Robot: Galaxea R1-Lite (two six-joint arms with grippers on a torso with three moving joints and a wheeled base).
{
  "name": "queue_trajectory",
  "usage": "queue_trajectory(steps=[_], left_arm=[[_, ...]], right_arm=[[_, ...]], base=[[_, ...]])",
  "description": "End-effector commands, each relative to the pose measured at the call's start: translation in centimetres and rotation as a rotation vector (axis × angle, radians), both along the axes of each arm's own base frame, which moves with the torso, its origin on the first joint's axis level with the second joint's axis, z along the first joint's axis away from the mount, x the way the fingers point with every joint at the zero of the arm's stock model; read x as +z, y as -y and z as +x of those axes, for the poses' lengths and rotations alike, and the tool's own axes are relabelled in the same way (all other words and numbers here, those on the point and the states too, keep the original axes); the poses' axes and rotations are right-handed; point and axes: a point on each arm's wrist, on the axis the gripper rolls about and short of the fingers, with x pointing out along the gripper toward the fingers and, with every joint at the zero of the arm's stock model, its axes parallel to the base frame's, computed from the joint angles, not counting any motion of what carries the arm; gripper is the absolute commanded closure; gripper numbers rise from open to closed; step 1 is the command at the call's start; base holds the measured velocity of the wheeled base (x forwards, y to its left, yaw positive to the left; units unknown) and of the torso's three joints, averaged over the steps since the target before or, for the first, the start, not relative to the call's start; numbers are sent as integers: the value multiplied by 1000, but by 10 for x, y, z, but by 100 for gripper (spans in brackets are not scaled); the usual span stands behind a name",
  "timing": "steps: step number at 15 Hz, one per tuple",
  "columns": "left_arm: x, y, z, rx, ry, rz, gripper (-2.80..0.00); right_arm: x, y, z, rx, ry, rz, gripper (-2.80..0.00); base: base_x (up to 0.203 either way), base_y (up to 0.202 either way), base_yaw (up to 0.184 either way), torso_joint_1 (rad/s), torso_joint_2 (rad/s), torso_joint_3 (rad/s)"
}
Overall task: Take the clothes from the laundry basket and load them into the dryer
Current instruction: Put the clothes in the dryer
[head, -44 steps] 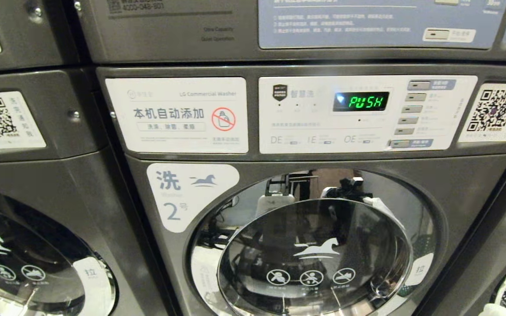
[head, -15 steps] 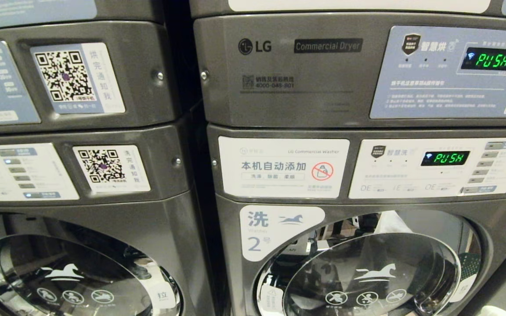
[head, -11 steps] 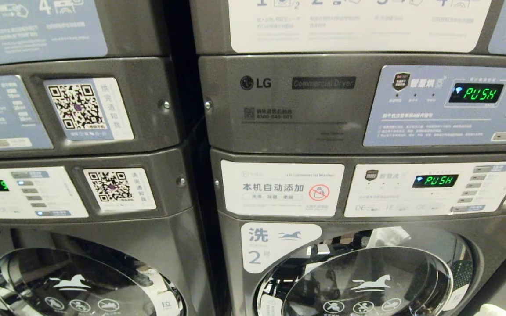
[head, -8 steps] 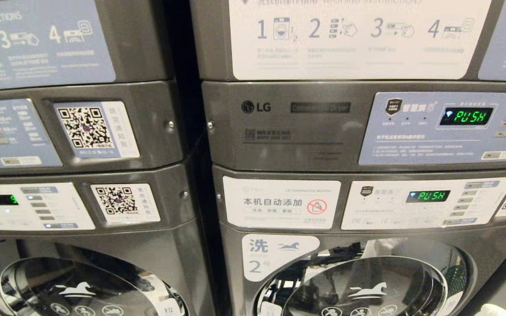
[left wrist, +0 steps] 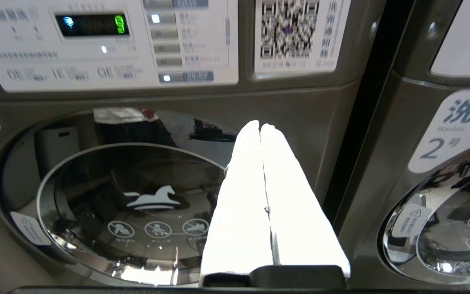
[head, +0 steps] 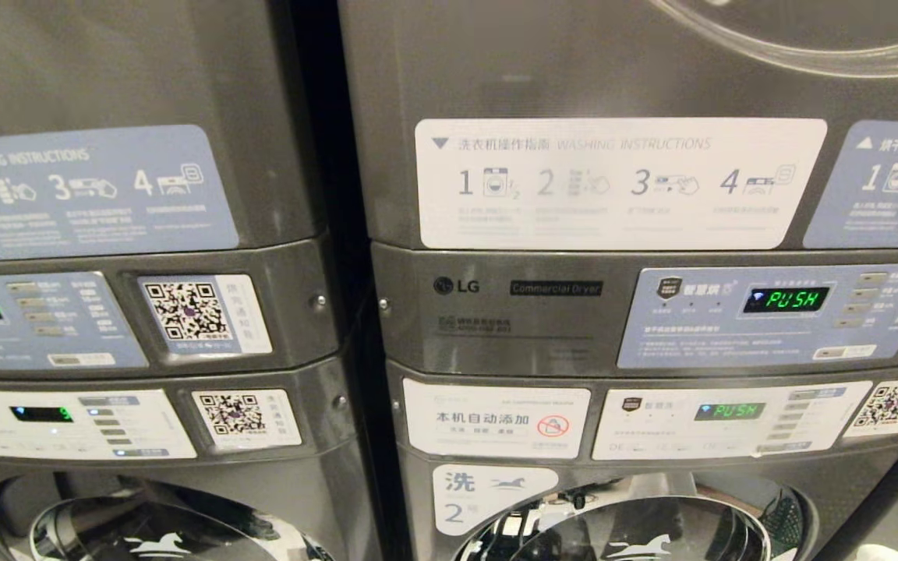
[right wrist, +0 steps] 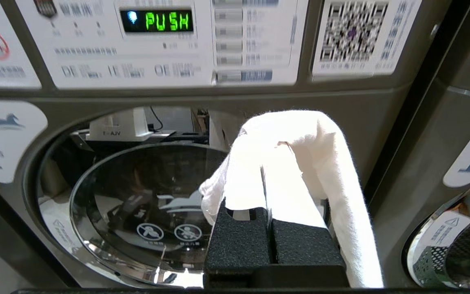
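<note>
Grey stacked laundry machines filled the head view: two stacks side by side, parted by a dark narrow gap. One white cloth (right wrist: 300, 163) was draped over the right gripper (right wrist: 264, 171), whose fingers were closed on it in front of washer door "2" (right wrist: 145, 204). The left gripper (left wrist: 260, 126) was closed and empty before the neighbouring washer door (left wrist: 129, 204). Above, the "LG Commercial Dryer" panel (head: 558, 312) showed "PUSH" (head: 786, 299); the dryer door rim (head: 807, 54) appeared at the top edge. A white label (head: 620, 183) read "WASHING INSTRUCTIONS", steps 1–4. Three QR stickers were visible in full in the head view, and a fourth was cut by the right edge.
</note>
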Motion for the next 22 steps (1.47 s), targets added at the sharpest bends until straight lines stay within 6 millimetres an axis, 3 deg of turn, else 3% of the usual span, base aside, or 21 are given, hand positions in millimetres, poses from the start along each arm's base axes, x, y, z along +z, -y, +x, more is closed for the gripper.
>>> queue_trajectory(steps=[1, 8, 22], left_arm=[[0, 0, 0, 0, 0, 1, 0], [0, 0, 0, 0, 0, 0, 0], [0, 0, 0, 2, -1, -2, 0]], right_arm=[[0, 0, 0, 0, -1, 0, 0], [0, 0, 0, 0, -1, 2, 0], [0, 0, 0, 0, -1, 2, 0]], base=[[0, 0, 0, 251, -578, -320], [0, 0, 0, 248, -542, -293], [0, 0, 0, 162, -337, -178]])
